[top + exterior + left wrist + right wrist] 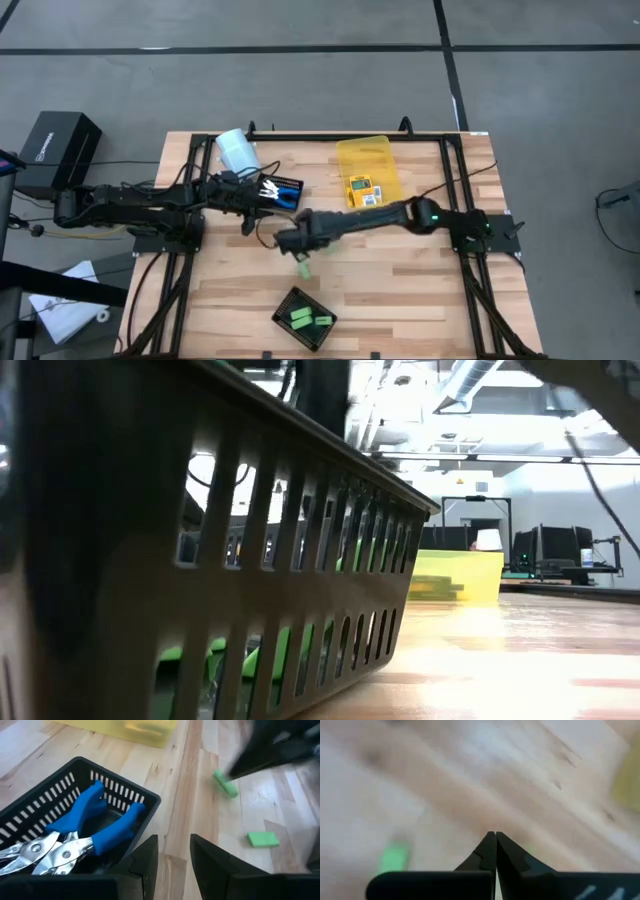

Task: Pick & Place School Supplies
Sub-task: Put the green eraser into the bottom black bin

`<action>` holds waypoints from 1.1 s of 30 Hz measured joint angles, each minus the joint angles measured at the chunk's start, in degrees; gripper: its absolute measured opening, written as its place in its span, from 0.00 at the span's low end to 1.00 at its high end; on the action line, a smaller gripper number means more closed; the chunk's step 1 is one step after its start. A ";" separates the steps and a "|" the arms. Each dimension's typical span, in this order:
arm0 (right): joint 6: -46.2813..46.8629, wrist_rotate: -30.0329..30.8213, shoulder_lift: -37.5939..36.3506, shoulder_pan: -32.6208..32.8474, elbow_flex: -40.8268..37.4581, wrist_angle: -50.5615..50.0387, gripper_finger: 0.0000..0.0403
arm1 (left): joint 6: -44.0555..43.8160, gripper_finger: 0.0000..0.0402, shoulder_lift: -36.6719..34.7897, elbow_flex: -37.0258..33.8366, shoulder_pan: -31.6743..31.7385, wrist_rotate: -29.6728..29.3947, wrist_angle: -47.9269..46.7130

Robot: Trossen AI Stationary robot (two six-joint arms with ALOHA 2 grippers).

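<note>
I have the right pincer mid-tabletop, fingers pinched together, empty; two green pieces lie loose nearby. Left pincer sits narrowly open beside the scissors tray. Risk: weak end-grip drops the piece short of the black tray.

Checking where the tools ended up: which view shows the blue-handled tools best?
The left wrist view: the blue-handled tools lie close up in a black tray, handles and metal tips clear. The high view shows them small beside the left gripper. Low and right wrist views miss them.
</note>
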 joint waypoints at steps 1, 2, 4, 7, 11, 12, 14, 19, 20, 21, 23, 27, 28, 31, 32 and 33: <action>0.55 -0.10 -1.89 0.78 0.03 -1.19 0.01 | -0.09 0.27 0.00 0.00 0.20 0.02 0.02; 0.83 -1.01 -3.23 1.54 0.16 -1.74 0.01 | -0.13 0.27 0.00 0.00 0.25 0.02 0.03; 1.76 -0.84 -5.25 3.05 0.31 0.11 0.01 | -0.94 0.27 0.00 0.00 0.31 0.02 0.07; 4.79 0.51 -7.28 3.97 0.10 -0.46 0.01 | -2.66 0.27 0.00 0.00 0.32 0.02 0.48; 5.68 1.65 -9.49 5.85 0.33 -1.15 0.01 | -4.24 0.27 0.00 0.00 0.32 0.02 0.69; 4.91 1.37 -9.53 6.23 0.33 -1.19 0.00 | -4.43 0.27 0.01 0.00 0.32 0.03 0.74; 2.79 1.01 -9.15 6.93 0.31 -1.33 0.00 | -5.23 0.27 0.00 0.00 0.32 0.02 0.87; 0.06 0.78 -8.07 5.90 -2.95 -2.27 0.12 | -6.97 0.27 0.00 0.00 0.30 0.46 0.87; -0.53 0.25 -8.08 5.49 -4.46 -1.21 0.16 | -7.05 0.27 0.00 0.00 0.30 0.48 0.87; -1.07 0.10 -8.18 5.01 -6.45 0.46 0.19 | -7.07 0.27 0.00 0.00 0.30 0.48 0.87; -2.17 -0.24 -8.10 4.10 -10.18 2.58 0.27 | -7.22 0.27 0.02 0.00 0.30 0.48 0.87; -7.46 -3.22 -8.18 2.01 -16.99 8.50 0.40 | -7.36 0.27 0.00 0.00 -0.03 0.48 0.79; -9.16 -3.81 -8.16 1.46 -18.92 10.09 0.42 | -7.37 0.27 0.00 0.00 -0.03 0.48 0.75; -12.50 -4.68 -8.02 -0.24 -22.84 10.96 0.48 | -7.36 0.27 0.43 0.00 -0.03 0.48 0.83; -12.68 -4.99 -8.04 -0.87 -23.50 11.12 0.50 | -7.39 0.27 0.50 0.00 -0.02 0.48 0.51; -12.73 -5.10 -8.07 -1.47 -23.97 11.15 0.51 | -7.40 0.27 0.48 0.00 -0.02 0.48 0.43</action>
